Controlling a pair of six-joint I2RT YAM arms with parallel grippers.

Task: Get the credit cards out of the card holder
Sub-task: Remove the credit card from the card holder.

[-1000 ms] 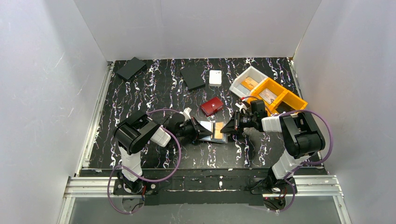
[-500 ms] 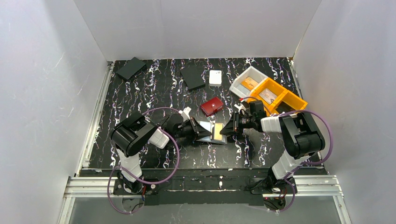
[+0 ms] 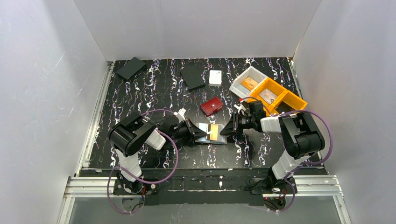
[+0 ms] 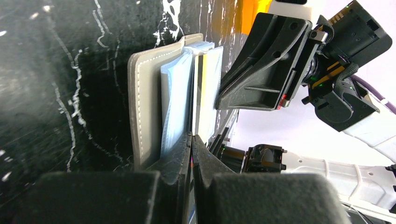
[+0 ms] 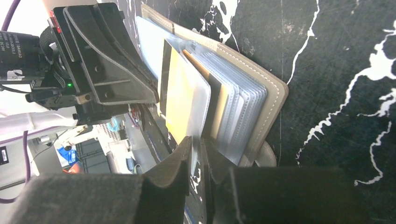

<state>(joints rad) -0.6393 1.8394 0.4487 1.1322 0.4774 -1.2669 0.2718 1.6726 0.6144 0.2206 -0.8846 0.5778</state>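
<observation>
card holder [image 3: 211,133], grey and stitched, is lying open on the worktop [image 3: 154,88] between my claws, orange card [image 5: 180,100] showing inside its clear sleeves [image 5: 233,116]; my left claw [image 4: 191,137] is pinching one sleeve tight and my right claw is just opening.

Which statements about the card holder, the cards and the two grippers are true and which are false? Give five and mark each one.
1. The card holder lies open between the left gripper and the right gripper. True.
2. The orange card lies loose on the table. False: it sits inside a clear sleeve of the holder.
3. The dark red case lies apart from the card holder, farther from the arm bases. True.
4. The right gripper hangs wide open over the bins. False: it is just opening at the clear sleeve.
5. The left gripper is shut on part of the card holder. True.
</observation>
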